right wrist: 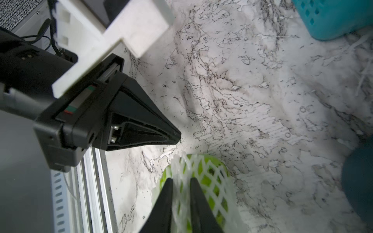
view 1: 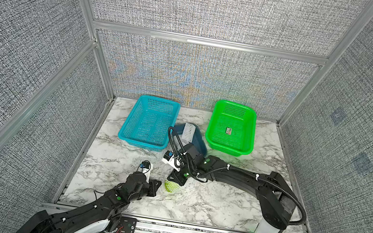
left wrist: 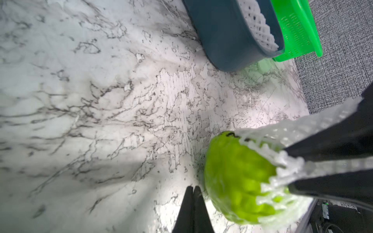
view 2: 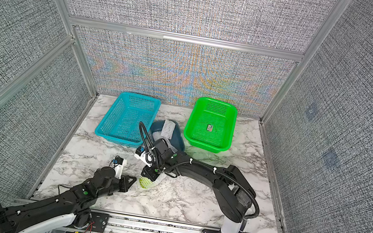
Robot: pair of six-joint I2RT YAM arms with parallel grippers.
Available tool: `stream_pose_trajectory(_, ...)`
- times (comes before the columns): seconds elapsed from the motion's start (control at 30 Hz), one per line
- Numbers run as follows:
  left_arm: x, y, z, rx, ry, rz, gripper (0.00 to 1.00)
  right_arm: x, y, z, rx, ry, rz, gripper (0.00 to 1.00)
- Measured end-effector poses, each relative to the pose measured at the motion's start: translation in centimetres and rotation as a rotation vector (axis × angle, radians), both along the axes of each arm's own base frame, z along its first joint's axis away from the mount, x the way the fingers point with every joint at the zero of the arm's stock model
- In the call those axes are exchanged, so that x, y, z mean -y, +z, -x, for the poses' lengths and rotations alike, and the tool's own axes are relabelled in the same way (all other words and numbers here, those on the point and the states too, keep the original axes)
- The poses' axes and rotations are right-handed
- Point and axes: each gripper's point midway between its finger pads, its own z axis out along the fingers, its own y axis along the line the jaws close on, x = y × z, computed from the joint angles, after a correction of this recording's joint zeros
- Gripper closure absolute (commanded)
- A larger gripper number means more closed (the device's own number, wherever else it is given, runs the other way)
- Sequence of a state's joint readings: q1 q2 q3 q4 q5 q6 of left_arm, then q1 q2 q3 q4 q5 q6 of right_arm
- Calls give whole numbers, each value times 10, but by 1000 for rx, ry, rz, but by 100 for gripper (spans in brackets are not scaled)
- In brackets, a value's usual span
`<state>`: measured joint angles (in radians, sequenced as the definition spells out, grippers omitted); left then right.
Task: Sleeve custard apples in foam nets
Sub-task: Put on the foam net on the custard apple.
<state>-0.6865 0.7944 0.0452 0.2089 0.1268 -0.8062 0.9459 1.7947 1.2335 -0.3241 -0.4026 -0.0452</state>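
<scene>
Right gripper (right wrist: 181, 182) at 12 o'clock of apple (view 1: 169, 188), jaws narrow on a fold of net (right wrist: 212, 177) half over it, table (view 1: 217, 203) front centre. Left gripper (view 1: 159, 184) closed, empty, just beside at 9. Bin (view 1: 199, 139) of spare nets (view 1: 189, 131) at 12, teal basket (view 1: 129, 118) 11, green basket (view 1: 250, 132) 1.

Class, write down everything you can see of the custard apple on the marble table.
The custard apple is a small, round, yellow-green fruit with bumpy, glossy skin. It sits on the marble table, partly covered by a white foam net; one side is bare. The right gripper has its jaws astride the net above it; the left gripper, shut, is close beside.
</scene>
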Motion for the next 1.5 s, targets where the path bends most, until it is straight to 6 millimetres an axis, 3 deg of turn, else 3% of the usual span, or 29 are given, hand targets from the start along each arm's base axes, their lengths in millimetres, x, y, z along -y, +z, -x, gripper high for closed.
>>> stream_pose_trajectory(0.17,3,8,-2,19,-5,22,100,2,1,0,-21,-8,1,77)
stream_pose_trajectory(0.2,5,14,-3,38,-10,41,87,2,0,0,-26,-6,4,77)
stream_pose_trajectory(0.27,11,28,-4,80,-31,84,74,1,-3,0,-31,-4,5,78)
stream_pose_trajectory(0.43,19,46,-4,140,-67,144,65,1,-4,0,-34,-9,5,83)
stream_pose_trajectory(0.73,31,37,-1,92,-132,140,64,0,-6,-1,-37,-14,6,90)
stream_pose_trajectory(0.87,35,37,-3,85,-143,139,49,0,-8,-2,-37,-16,10,90)
stream_pose_trajectory(0.97,38,40,-3,84,-158,143,44,0,-8,-3,-36,-16,9,90)
stream_pose_trajectory(1.1,40,41,-3,86,-167,142,47,0,-8,-3,-35,-18,10,90)
stream_pose_trajectory(1.23,40,39,-2,76,-172,138,73,0,-10,-3,-36,-18,14,90)
stream_pose_trajectory(1.5,40,31,-2,56,-174,122,95,2,-13,-5,-33,-26,28,90)
